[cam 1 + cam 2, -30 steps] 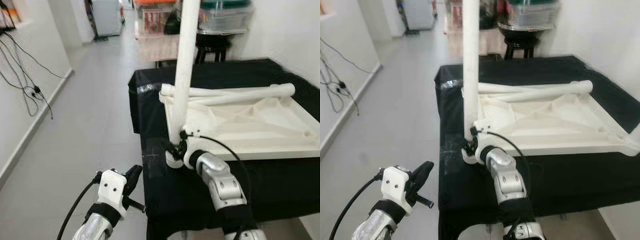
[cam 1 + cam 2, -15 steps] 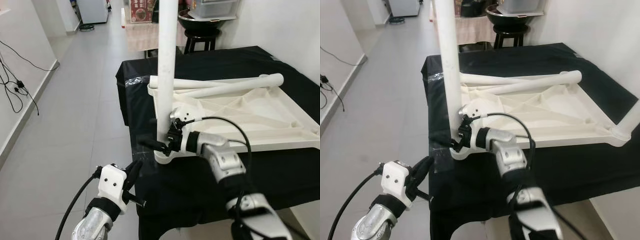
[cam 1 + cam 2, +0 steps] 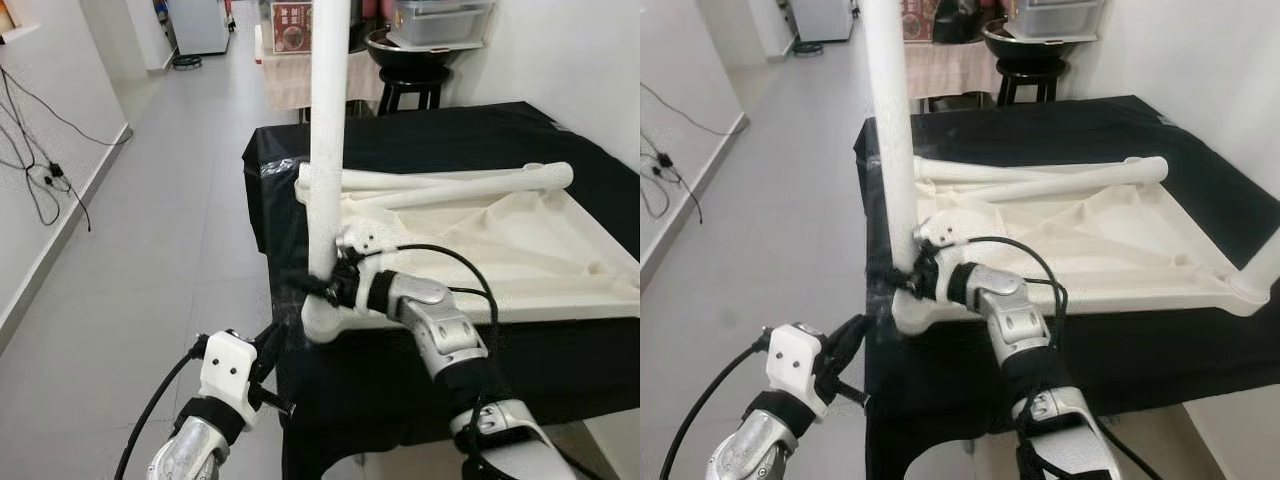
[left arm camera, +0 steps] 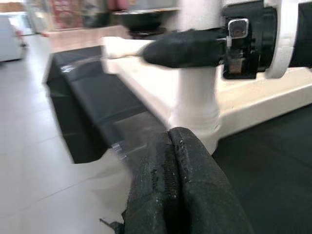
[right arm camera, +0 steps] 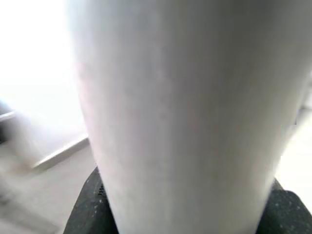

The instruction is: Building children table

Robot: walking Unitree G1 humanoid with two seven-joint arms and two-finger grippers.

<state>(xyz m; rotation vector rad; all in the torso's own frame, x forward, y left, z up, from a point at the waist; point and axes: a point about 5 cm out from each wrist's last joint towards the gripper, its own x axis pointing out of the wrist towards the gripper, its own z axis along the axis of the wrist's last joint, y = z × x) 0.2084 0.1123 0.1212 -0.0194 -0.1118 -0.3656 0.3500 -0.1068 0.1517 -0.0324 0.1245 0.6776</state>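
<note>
Right wrist view had the right gripper [image 3: 322, 287] clamped round the upright leg [image 3: 326, 150]; any slip could've tipped it out of its corner socket [image 3: 322, 322].

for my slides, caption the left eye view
Right gripper clamps the upright white leg at the upturned tabletop's corner.
</note>
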